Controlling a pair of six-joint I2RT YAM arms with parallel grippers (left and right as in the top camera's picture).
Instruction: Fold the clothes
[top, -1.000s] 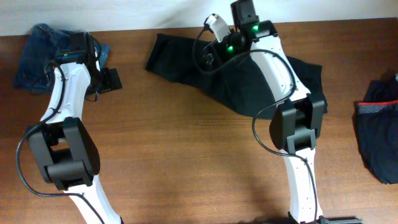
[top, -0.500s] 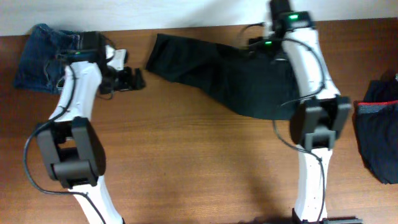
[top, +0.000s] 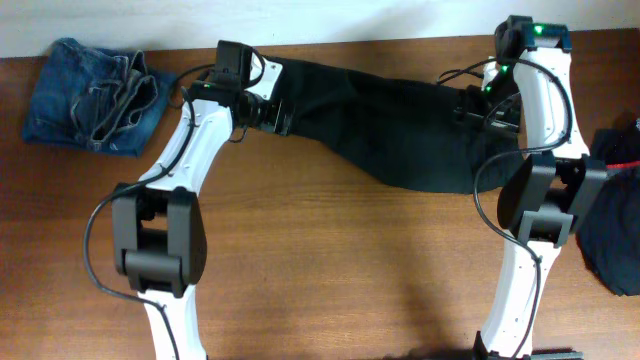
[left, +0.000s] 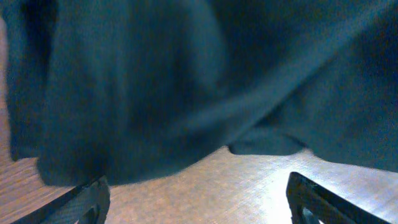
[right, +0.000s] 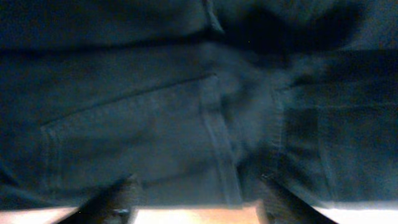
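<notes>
Trousers lie across the table at 12 o'clock. The left gripper, at their 9 o'clock end, gapes wide and holds nothing. The right gripper, at their 3 o'clock end, hangs part-open over a back pocket, empty. Jeans lie at 10 o'clock and a dark garment at 3.

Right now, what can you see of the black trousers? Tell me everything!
The black trousers look soft and matte, with no pattern. They lie crumpled across the far side of the wooden table, stretching from the left claw to the right claw. The right wrist view shows a stitched back pocket and a seam; the left wrist view shows a loose edge resting on the wood. Both claws hang open over the cloth; I can't tell whether they touch it.
</notes>
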